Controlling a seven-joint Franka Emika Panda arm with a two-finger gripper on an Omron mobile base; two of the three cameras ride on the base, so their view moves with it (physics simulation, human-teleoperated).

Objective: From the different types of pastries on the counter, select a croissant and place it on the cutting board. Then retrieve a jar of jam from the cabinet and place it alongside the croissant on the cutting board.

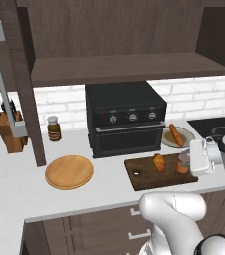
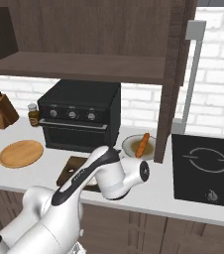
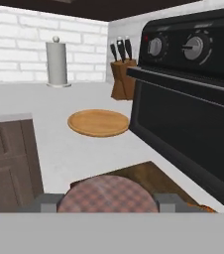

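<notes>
Gripper [image 3: 107,203]: pinching jar of jam [image 3: 109,195] by its sides.
Jar body: hidden, checked lid visible.
Cutting board [image 1: 147,178]: beneath gripper, holding croissant [image 1: 159,162] just beside.

The white arm [image 1: 174,209] reaches forward and low, elbow bent, its gripper [image 1: 185,163] pointing sideways with both fingers [image 3: 44,202] closed on a jar [image 1: 183,163].
</notes>
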